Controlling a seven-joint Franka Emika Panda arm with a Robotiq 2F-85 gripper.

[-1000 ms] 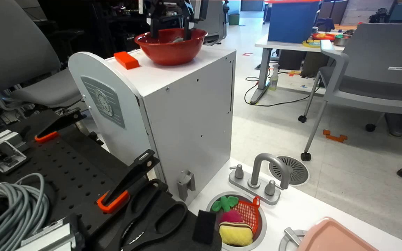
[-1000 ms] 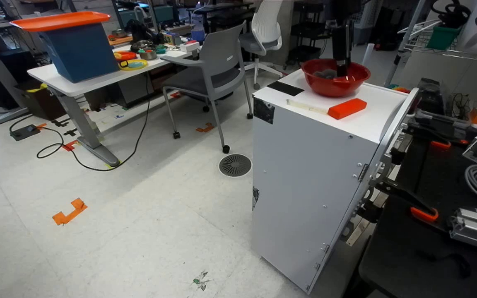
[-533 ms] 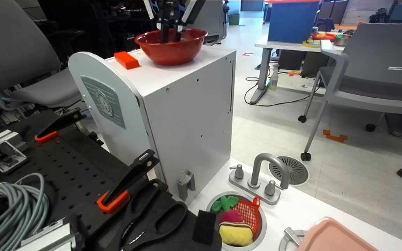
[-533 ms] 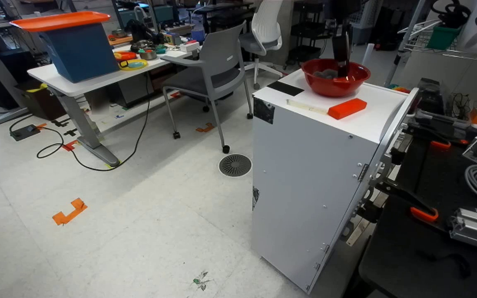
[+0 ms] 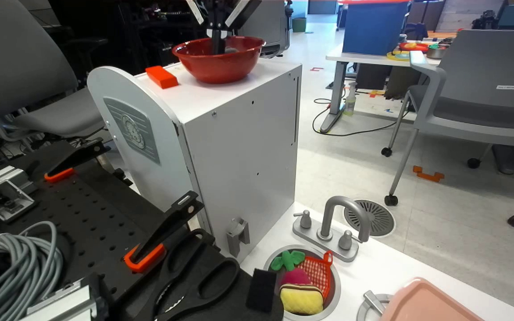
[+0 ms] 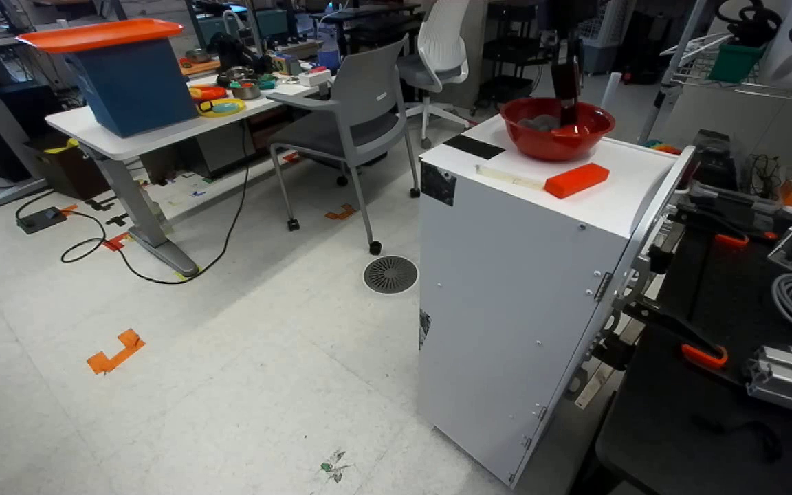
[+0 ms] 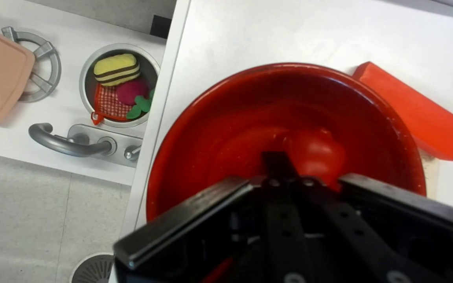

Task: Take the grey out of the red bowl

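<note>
- Red and glossy, the bowl (image 5: 221, 67) stands upright; the grey object (image 6: 539, 124) lies inside its rim.
- There, the gripper (image 5: 217, 49) has fingers pressed together; if they touch the object, I cannot tell.
- Almost upright, it points down into the bowl.
- Just beside the bowl is an orange block (image 7: 423, 112).
- Farther, the white cabinet (image 5: 203, 99) gives some open room between bowl and edge.

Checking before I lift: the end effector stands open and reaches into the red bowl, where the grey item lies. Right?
Not open: the end effector is shut, as an exterior view shows. It does reach into the red bowl, where the grey item lies.
</note>
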